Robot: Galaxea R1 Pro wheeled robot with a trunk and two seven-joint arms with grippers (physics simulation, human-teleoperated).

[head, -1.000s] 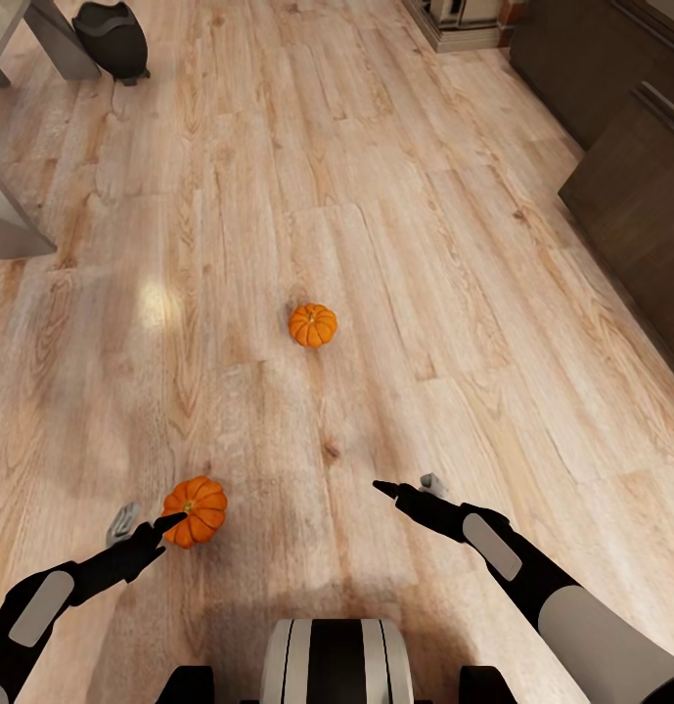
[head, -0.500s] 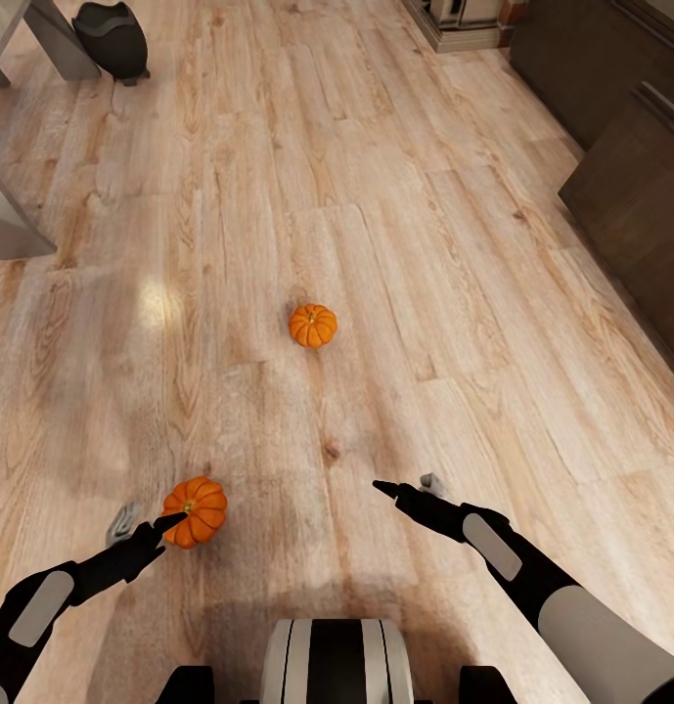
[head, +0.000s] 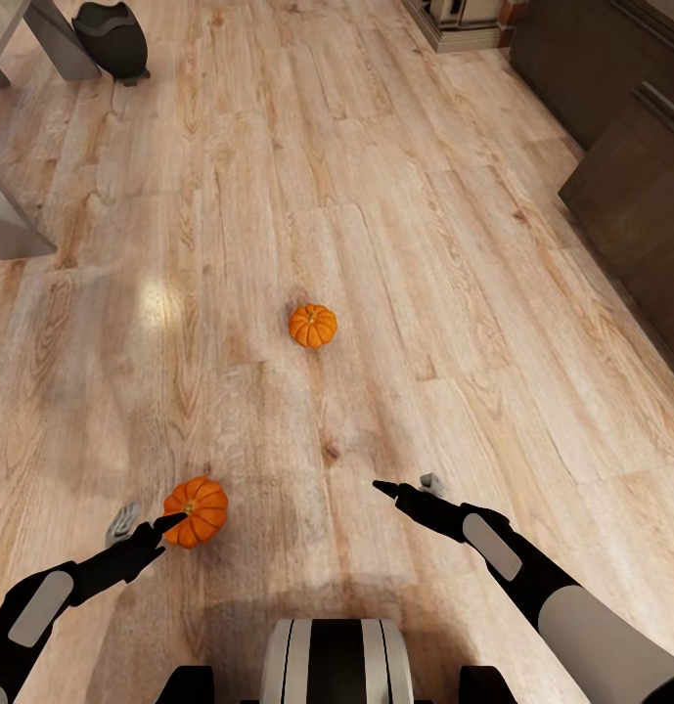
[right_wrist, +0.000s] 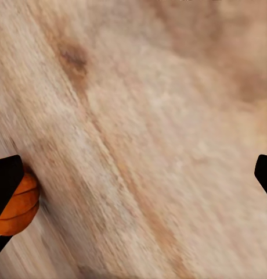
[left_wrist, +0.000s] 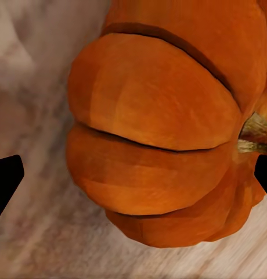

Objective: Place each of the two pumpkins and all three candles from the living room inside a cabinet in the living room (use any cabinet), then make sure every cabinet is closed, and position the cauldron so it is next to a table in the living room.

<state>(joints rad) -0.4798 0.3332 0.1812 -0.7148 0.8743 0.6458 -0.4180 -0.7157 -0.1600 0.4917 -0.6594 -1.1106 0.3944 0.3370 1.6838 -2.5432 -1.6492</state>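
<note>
Pale plank floor (head: 454, 323) carries two pumpkins (head: 312, 325), the left tool (head: 146, 523) spread around the nearer, right tool (head: 405, 486) spread.

Cauldron (head: 112, 39) and table (head: 9, 227) leg cut by frame edge; cabinet (head: 635, 200) cropped at right.

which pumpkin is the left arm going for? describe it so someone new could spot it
On the pale wood floor, look just ahead of the robot's base, at the tip of the left gripper. The near pumpkin sits there, its ribs close up in the left wrist view. The other pumpkin lies farther out, mid-floor, with no gripper by it.
</note>
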